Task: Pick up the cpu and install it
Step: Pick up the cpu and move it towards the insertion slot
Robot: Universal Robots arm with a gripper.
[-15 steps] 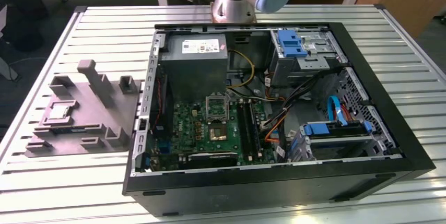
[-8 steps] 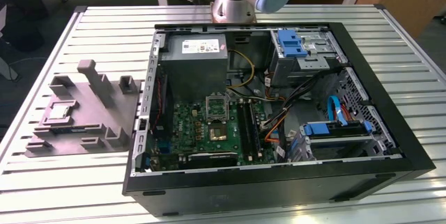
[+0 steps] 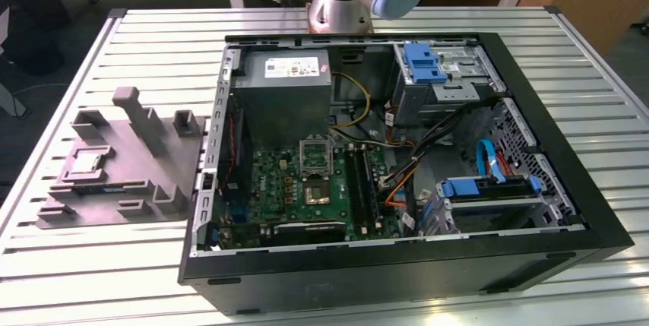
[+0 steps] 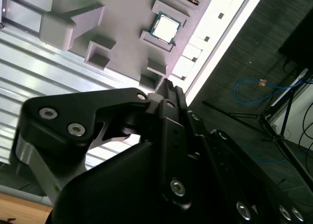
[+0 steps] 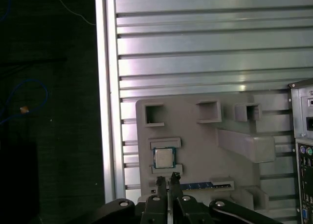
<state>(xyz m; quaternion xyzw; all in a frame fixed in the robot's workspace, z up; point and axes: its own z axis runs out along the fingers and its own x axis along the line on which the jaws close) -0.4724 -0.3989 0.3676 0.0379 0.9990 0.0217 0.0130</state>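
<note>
The cpu (image 5: 164, 158) is a small silvery square chip lying flat in a recess of the grey moulded tray (image 5: 195, 136). In the exterior view the cpu (image 3: 83, 162) and tray (image 3: 152, 166) sit on the slatted table to the left of the open computer case (image 3: 406, 265). My gripper (image 5: 167, 179) hovers above the tray's edge, a short way from the cpu, with its fingertips close together and nothing between them. The second wrist view shows the cpu (image 4: 165, 28) beyond the gripper (image 4: 168, 87). The silver-framed socket (image 3: 313, 153) lies on the green board inside the case.
Raised blocks and posts (image 5: 244, 145) stand up from the tray beside the cpu. A blue-edged strip (image 5: 205, 186) lies in a tray slot. Black memory sticks (image 3: 357, 181), cables and drive cages (image 3: 487, 189) crowd the case. The table edge (image 5: 105, 87) drops to dark floor.
</note>
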